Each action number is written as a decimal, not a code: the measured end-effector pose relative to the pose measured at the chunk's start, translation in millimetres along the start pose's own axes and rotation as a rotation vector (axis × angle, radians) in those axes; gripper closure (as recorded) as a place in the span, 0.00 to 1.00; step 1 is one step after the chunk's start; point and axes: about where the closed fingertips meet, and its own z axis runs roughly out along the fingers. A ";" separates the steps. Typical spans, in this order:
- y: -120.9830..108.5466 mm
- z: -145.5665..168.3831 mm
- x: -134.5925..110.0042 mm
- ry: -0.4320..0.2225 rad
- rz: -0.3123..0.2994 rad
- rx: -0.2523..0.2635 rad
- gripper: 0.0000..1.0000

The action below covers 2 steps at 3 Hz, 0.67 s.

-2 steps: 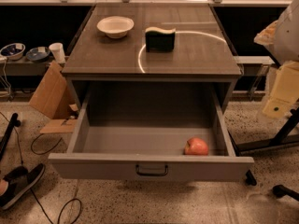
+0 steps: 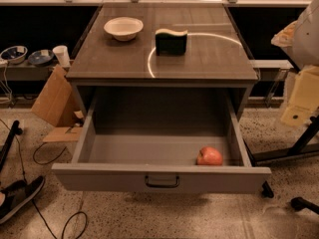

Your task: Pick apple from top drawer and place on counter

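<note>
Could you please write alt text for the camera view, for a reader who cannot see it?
An apple lies in the front right corner of the open top drawer. On the counter above it stand a white bowl and a dark block with a pale top; the gripper is partly in view at the right edge.

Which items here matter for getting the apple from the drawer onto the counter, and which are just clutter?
Job: apple, in the front right corner of the open top drawer; counter; gripper, at the right edge beside the cabinet.
Lying about: white bowl and dark sponge on the counter; cardboard and cup to the left.
</note>
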 end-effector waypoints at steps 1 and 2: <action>6.7 14.1 -12.5 0.001 -0.123 -0.034 0.00; 10.8 37.0 -15.6 0.016 -0.327 -0.099 0.00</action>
